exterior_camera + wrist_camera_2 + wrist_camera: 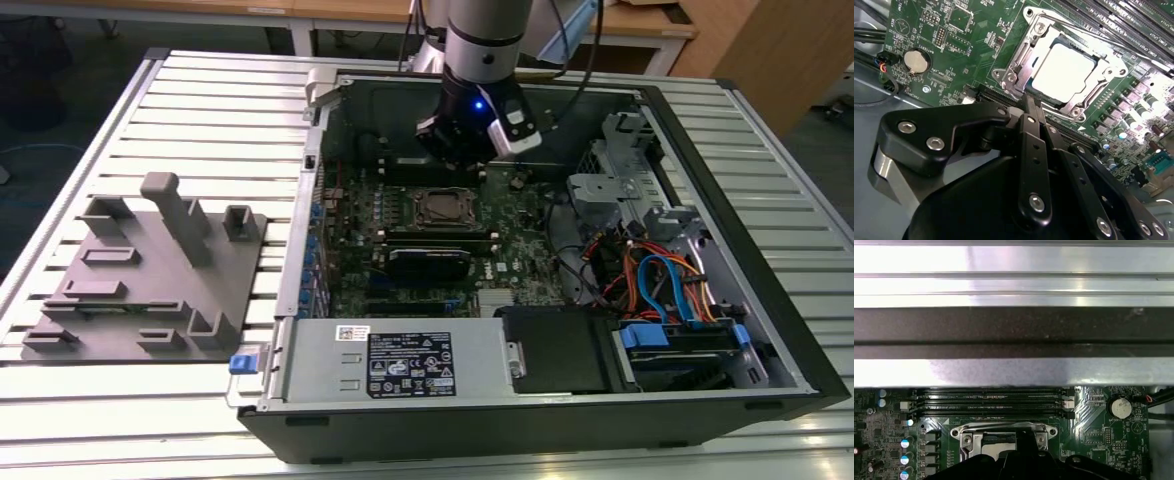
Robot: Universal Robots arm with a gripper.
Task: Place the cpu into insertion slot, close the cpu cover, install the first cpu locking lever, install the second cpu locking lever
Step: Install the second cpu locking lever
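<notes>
The cpu (1066,67), a flat square chip with a bright silver top, lies seated in the insertion slot (442,207). The cpu cover (1029,52), a thin silver frame with a cut-out centre, lies flat around it on the green motherboard.

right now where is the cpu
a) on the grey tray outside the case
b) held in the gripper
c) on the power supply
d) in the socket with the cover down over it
d: in the second wrist view the cpu sits in the socket, framed by the cover, with the gripper just beside it.
</notes>
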